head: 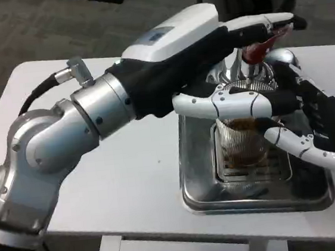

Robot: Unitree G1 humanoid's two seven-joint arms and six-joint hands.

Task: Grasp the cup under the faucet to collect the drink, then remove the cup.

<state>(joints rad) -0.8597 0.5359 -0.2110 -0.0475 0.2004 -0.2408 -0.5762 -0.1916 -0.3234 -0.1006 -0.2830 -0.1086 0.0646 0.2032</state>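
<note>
Roughly midway: cup [241, 144] on drip tray [319, 196] under faucet [251, 63], part-filled with brown drink. Right hand [311, 128] is open near it; left hand [230, 41] presses red tap lever [267, 44]. Removing cup remains.

Head view: looks steeply down, close over white table [131, 183], facing forward.

Landmark: cup [241, 142]. Above it, blocked by the left hand [207, 43] on the red tap lever [264, 46] and the chrome faucet [243, 72]. Right side taken by the right hand [311, 128], fingers spread open near the cup. Tray rim [188, 183] hems the base. Left of cup: bare table [132, 189], open approach.
</note>
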